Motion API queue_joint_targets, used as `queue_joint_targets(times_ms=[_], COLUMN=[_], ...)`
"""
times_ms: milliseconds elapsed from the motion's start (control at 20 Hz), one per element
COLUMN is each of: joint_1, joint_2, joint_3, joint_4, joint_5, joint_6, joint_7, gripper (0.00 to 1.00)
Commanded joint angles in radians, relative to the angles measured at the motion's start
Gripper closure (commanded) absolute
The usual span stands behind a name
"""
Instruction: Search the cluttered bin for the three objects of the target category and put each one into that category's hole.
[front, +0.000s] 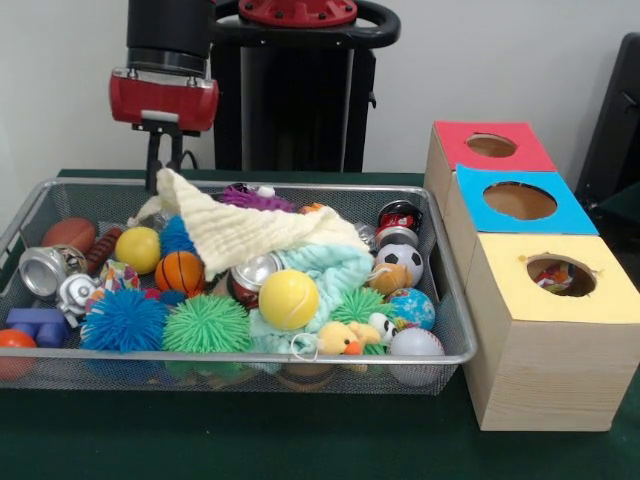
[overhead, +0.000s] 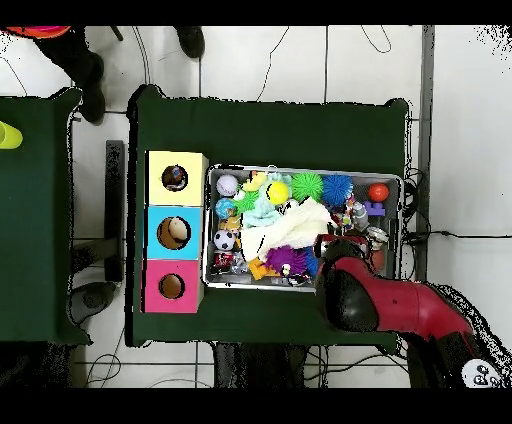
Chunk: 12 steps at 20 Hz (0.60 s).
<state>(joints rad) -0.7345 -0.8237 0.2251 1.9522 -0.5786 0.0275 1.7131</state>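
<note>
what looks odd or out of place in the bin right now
A cream cloth is pinched at one corner by the gripper and pulled up, draping over the toys. The yellow box's hole has ragged edges.

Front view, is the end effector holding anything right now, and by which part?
Yes. The end effector pinches the cream cloth by its raised far corner, lifting it above the wire bin.

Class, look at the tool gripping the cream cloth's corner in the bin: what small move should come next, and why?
Probably lift a little higher. The tool pinches a corner of the cream cloth, which drapes over cans and balls in the wire bin; raising it should uncover what lies underneath.
</note>
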Motion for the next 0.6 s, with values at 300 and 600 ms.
queue_joint_targets(times_ms=[300,600], joint_1=[-0.01,-0.011], joint_2=[-0.037,-0.046], joint_3=[0.006,0.016], joint_4=[-0.122,-0.129], joint_5=[-0.146,-0.174], joint_6=[0.277,0.317], joint_7=[-0.145,-0.127], gripper=[1.0,1.0])
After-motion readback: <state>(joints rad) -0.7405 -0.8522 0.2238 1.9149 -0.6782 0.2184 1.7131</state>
